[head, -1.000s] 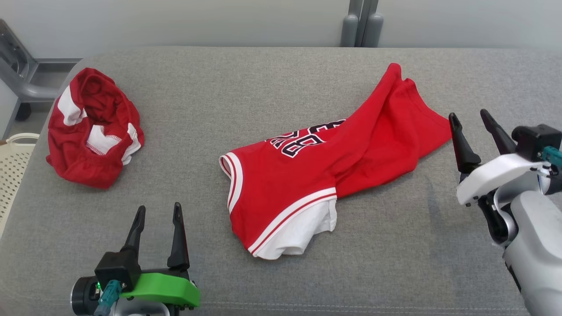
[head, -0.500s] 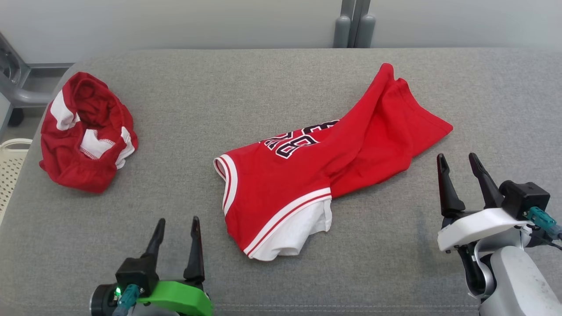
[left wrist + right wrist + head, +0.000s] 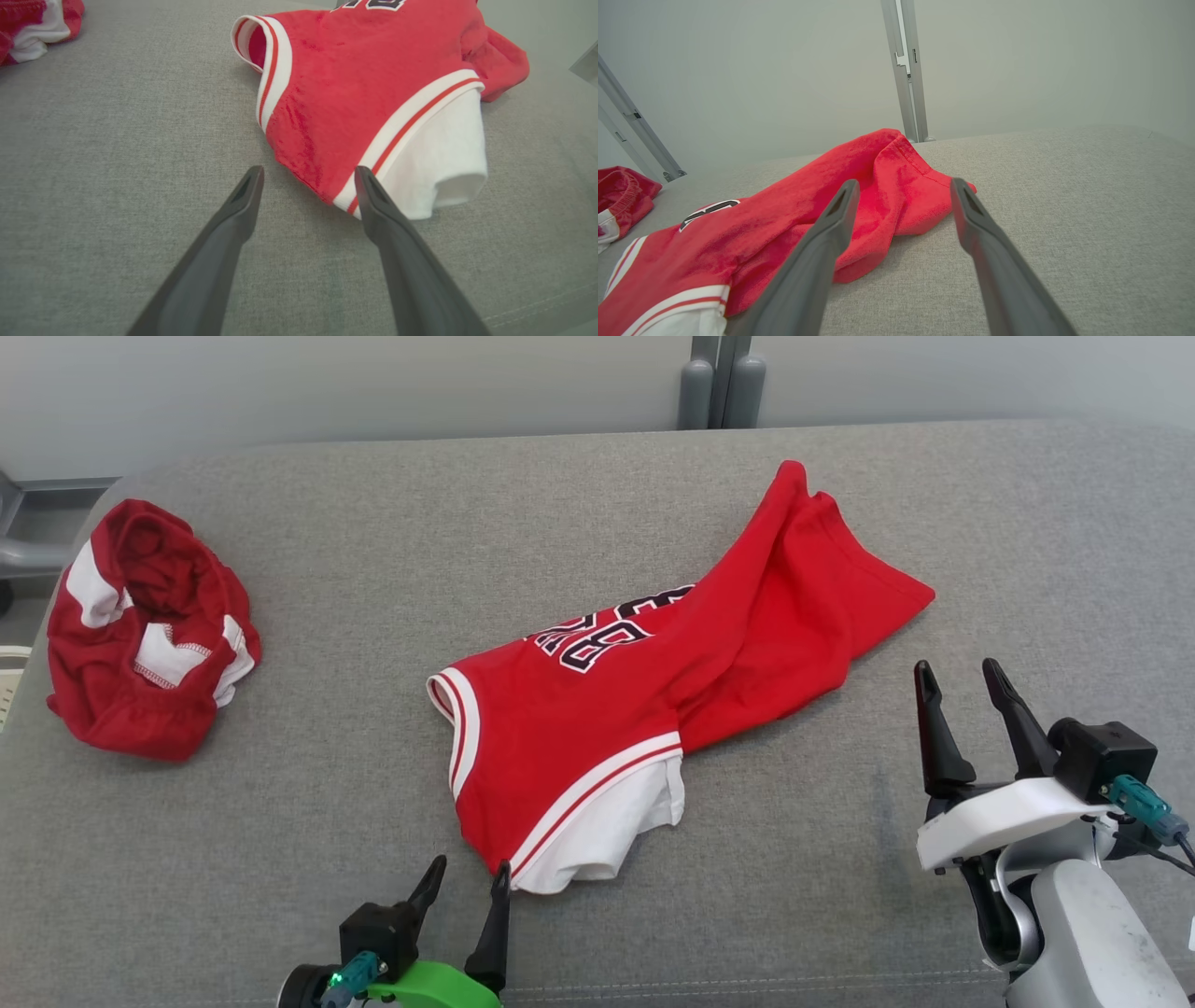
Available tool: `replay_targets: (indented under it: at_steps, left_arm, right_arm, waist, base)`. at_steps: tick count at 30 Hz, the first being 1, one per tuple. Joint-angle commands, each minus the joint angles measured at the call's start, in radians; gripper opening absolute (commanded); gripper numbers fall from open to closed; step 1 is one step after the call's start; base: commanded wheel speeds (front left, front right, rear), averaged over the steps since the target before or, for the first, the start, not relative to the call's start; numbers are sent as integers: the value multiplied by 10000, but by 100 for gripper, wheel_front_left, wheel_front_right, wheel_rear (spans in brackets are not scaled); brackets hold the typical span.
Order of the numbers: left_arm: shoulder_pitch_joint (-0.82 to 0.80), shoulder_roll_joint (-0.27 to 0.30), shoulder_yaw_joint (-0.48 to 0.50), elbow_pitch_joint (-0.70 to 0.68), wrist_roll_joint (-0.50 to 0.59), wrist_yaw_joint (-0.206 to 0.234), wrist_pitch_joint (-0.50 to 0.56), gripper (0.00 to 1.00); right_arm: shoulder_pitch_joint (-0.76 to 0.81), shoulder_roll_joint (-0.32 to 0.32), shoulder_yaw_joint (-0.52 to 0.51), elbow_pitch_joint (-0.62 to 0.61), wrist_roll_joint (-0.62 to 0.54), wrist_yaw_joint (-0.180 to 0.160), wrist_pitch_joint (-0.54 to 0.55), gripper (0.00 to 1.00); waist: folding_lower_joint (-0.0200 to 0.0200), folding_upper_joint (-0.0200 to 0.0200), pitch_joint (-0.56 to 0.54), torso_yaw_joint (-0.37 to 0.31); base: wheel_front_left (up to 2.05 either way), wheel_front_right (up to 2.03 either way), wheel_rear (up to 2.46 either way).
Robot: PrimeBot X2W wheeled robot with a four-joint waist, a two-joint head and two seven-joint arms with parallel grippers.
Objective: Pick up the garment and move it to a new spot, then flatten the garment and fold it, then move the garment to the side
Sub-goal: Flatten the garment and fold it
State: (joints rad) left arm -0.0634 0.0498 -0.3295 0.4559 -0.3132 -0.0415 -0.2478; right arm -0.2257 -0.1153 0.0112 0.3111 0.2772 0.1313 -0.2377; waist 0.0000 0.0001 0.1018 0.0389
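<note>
Garment (image 3: 653,709): red jersey with white-and-red trim, rumpled and half twisted, mid-cushion, running from near centre out to far right. Black lettering partly buried in a fold. White lining (image 3: 607,835) spilling out at the near end.
Cushion (image 3: 373,569): grey upholstery, bare around the garment.
Left gripper (image 3: 471,866): jaws spread wide, empty, at the near edge of the cushion. Right fingertip at the near trim corner, touching or just off it; hard to call, even from the wrist view.
Right gripper (image 3: 956,665): jaws spread wide, empty, right of the garment, near its right-hand edge but apart from it.
Other cloth (image 3: 140,635): second red-and-white bundle, far left, well apart; likely no part of this grab.
Step in hand: probably the approach for the first pick-up. Nothing lifted yet, whole task ahead.
Doing it well: slide one left finger under the trim band and keep one on top, catching red layer and lining together, not lining alone. Bring the right gripper in low to the right-hand hem and bite a single edge, not the bunched ridge. Close both before lifting, then raise evenly to shake out the twist.
Risk: a lining-only pinch, likely to drag the garment inside out.
</note>
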Motion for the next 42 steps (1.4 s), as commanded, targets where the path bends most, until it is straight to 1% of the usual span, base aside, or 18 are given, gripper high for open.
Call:
replay_targets:
  at_steps: [1,4,9,11,14,18,23,28,34,37,38,39,40,42]
  left_arm:
    - [-168,13,-35,37,-67,-31,-19,100]
    - [-361,15,-355,515,-248,21,100,100]
    - [-613,15,-598,1017,-508,70,86,100]
    - [-781,29,-555,1076,-506,122,5,100]
    - [-994,192,-385,1018,-424,231,-88,100]
    - [-1409,483,-238,939,-247,245,-119,100]
    - [-2076,835,-131,1242,-198,119,-101,100]
    - [-2686,1031,-50,1866,-331,-30,-44,100]
    - [-3162,1109,-21,2636,-433,-216,-80,100]
    - [-3310,1059,-30,3029,-533,-318,-92,100]
    - [-3359,1039,-26,3147,-572,-343,-89,96]
    - [-3407,1030,-28,3238,-583,-375,-97,45]
    - [-3440,1023,-29,3325,-613,-411,-110,2]
    - [-3465,1007,-40,3421,-644,-450,-121,0]
  right_arm:
    - [66,-7,2,-50,-77,-10,19,100]
    - [-16,18,33,-56,-94,-10,14,100]
    - [-48,27,45,-35,-99,-10,10,100]
    - [-61,23,45,-23,-93,-10,9,100]
    - [-42,5,33,-30,-96,-10,10,100]
    - [-69,5,67,-27,-101,-10,44,100]
    - [-203,41,233,6,-74,-10,85,100]
    - [-268,51,315,31,-19,-10,91,100]
    - [-362,42,398,118,23,-10,53,100]
    - [-396,23,410,142,47,-10,24,100]
    - [-393,15,404,152,46,-10,14,100]
    - [-390,6,398,162,42,-10,4,100]
    - [-379,-2,386,173,41,-10,-6,100]
    - [-357,-5,366,178,27,-10,-12,100]
  waist:
    - [0,-1,28,-51]
    - [0,-1,75,-194]
    - [0,-1,82,-386]
    - [0,-1,81,-442]
    - [0,-1,66,-506]
    - [0,-1,56,-593]
    - [0,-1,90,-847]
    - [0,-1,219,-1234]
    - [0,-1,383,-1639]
    - [0,-1,415,-1733]
    - [0,-1,416,-1747]
    - [0,-1,413,-1752]
    - [0,-1,398,-1750]
    - [0,-1,383,-1736]
  base:
    - [0,0,0]
    - [0,0,0]
    - [0,0,0]
    - [0,0,0]
    - [0,0,0]
    - [0,0,0]
    - [0,0,0]
    - [0,0,0]
    - [0,0,0]
    - [0,0,0]
    - [0,0,0]
    - [0,0,0]
    - [0,0,0]
    - [0,0,0]
